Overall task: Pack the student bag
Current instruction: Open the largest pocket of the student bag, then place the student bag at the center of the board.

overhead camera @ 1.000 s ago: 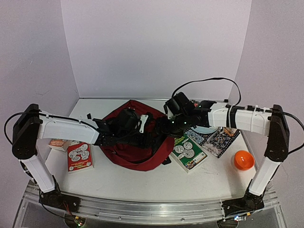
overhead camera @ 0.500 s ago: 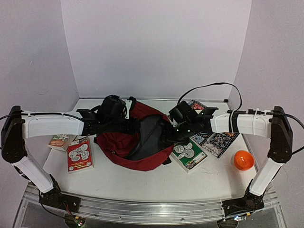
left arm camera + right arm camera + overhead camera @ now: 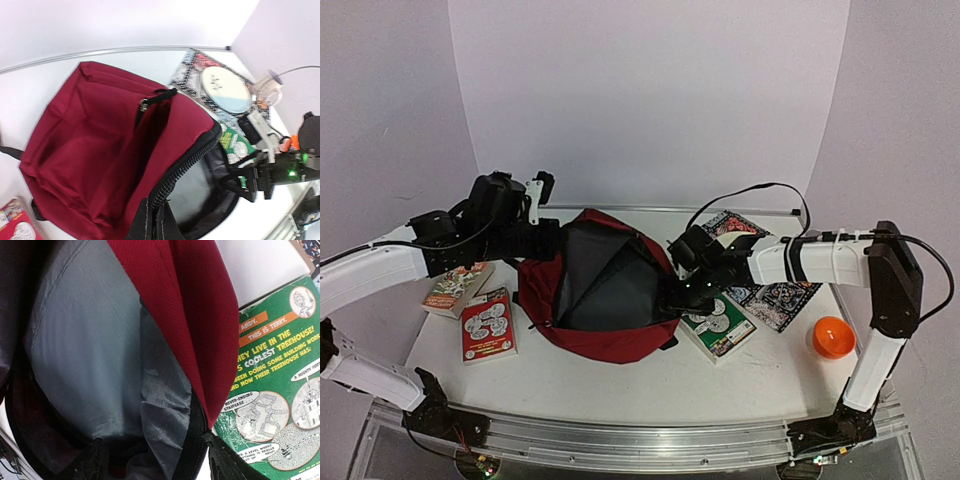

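Note:
The student bag (image 3: pixel 610 338) is a dark red backpack lying mid-table, its main pocket spread wide so the grey lining shows. My left gripper (image 3: pixel 542 242) is at the bag's left rim. In the left wrist view it (image 3: pixel 157 214) is shut on the black zipper edge of the bag (image 3: pixel 90 130). My right gripper (image 3: pixel 677 293) sits at the right rim. In the right wrist view its jaws (image 3: pixel 160 456) stand wide apart and straddle the zipper edge, one finger inside against the lining and one outside the red fabric (image 3: pixel 200 300).
A green book (image 3: pixel 718 322) lies against the bag's right side under my right gripper. A patterned mat and an orange bowl (image 3: pixel 831 337) lie further right. A red book (image 3: pixel 487 325) and another book (image 3: pixel 455 285) lie left. A round white-blue disc (image 3: pixel 225 90) rests on the patterned mat.
My left arm has drawn the bag's zipper edge to the left and back, spreading the mouth wide. My right gripper stayed at the right rim, shifting slightly lower.

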{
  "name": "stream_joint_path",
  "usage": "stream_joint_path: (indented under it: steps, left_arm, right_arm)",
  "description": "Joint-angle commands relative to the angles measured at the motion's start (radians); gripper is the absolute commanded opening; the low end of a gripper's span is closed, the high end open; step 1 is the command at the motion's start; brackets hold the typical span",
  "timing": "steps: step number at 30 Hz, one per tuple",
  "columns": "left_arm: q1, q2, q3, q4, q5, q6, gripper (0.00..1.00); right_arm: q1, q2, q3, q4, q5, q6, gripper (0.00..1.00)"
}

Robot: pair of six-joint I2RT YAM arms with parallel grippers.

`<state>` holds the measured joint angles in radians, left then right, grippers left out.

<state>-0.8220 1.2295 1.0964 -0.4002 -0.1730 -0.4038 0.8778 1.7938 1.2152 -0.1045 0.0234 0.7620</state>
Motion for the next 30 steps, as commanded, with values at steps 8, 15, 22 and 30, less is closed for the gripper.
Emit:
stream_joint_path:
  steps: [8, 15, 22, 30]
  left_arm:
    - [0.071, 0.099, 0.097, -0.022, -0.076, 0.085, 0.00]
    - [0.144, 0.179, 0.152, -0.005, -0.017, 0.121, 0.00]
    - [0.165, 0.235, 0.176, -0.002, 0.012, 0.134, 0.00]
    - [0.240, 0.264, 0.166, 0.004, 0.035, 0.140, 0.00]
  right_arm:
    - [-0.027, -0.117, -0.005, -0.035, 0.005, -0.148, 0.78]
    - [-0.149, -0.239, -0.155, -0.018, -0.007, -0.218, 0.89]
    - [-0.283, -0.370, -0.374, 0.068, -0.099, -0.206, 0.93]
    - [-0.442, -0.427, -0.532, 0.157, -0.219, -0.210, 0.93]
